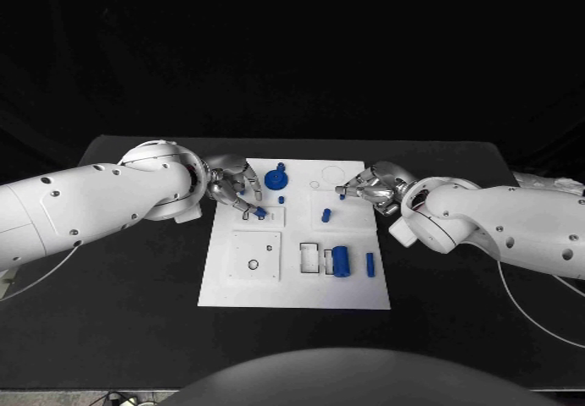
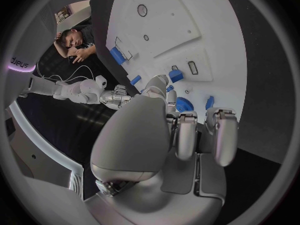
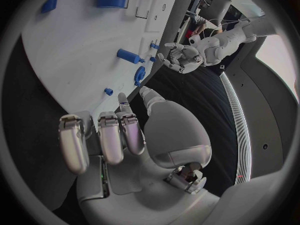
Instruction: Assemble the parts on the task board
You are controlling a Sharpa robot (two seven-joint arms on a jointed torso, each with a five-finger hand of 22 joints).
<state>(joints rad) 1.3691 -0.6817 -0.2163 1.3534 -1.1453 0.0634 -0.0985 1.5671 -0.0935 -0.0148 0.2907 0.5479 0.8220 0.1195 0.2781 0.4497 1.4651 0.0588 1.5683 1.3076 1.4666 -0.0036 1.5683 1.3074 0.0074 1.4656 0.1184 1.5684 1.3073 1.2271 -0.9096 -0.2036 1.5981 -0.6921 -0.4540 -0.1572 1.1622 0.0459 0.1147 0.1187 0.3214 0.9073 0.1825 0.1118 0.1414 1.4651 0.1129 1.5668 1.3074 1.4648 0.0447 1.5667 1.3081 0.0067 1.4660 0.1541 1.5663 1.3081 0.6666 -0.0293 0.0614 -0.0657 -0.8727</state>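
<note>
Left hand: the left hand [image 2: 164,135] is closest in the left wrist view. It holds nothing; its fingertips are just above a small blue part [image 1: 259,211] on the left side of the task board [image 1: 244,288].
Right hand: the right hand [image 1: 375,188] hangs at the far right edge of the board. Its fingers are bent a little and apart, and it holds nothing.
Blue gear: the blue gear [image 1: 278,178] stands at the far edge of the board, just beside the left hand.
Blue peg: the blue peg [image 1: 325,216] stands near the middle of the board, between the two hands.
Blue roller: the blue roller [image 1: 341,260] lies on the near right part of the board, with a thin blue bar [image 1: 369,265] just beside it.
</note>
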